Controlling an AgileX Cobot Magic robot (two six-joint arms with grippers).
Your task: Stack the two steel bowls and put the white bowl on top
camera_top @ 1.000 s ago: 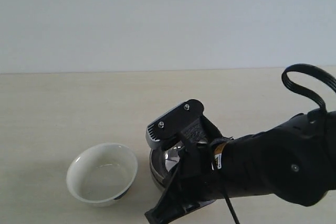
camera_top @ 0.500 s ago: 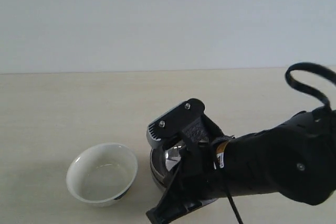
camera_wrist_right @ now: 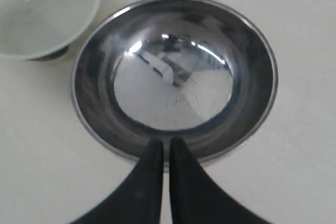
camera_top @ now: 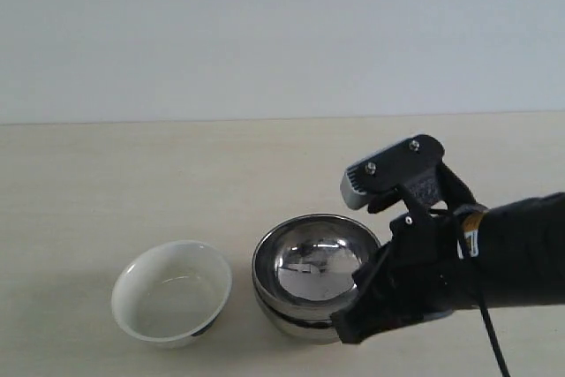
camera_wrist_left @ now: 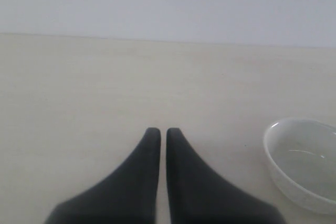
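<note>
Already steel bowls [camera_top: 309, 264] nested; white bowl [camera_top: 172, 293] just beside.

Two round mirror-bright steel bowls [camera_wrist_right: 173, 77]: silver, with dark reflections and white glints, just ahead of the matt black right claw [camera_wrist_right: 165, 141]. Round glossy white bowl [camera_top: 172, 293], farther from that claw: dark foot. Left claw [camera_wrist_left: 158, 132]: matt black. Flat tabletop [camera_top: 132, 183]: pale beige, faintly grained. Plain wall [camera_top: 265, 33]: off-white.

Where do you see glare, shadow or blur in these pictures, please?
Exterior view: soft even light, the white bowl casts only a faint shadow. Right wrist view: bright glare streaks and mirror reflections inside the steel bowls; the right fingers look soft-edged. Left wrist view: the left fingers are blurred, close to the lens.
</note>
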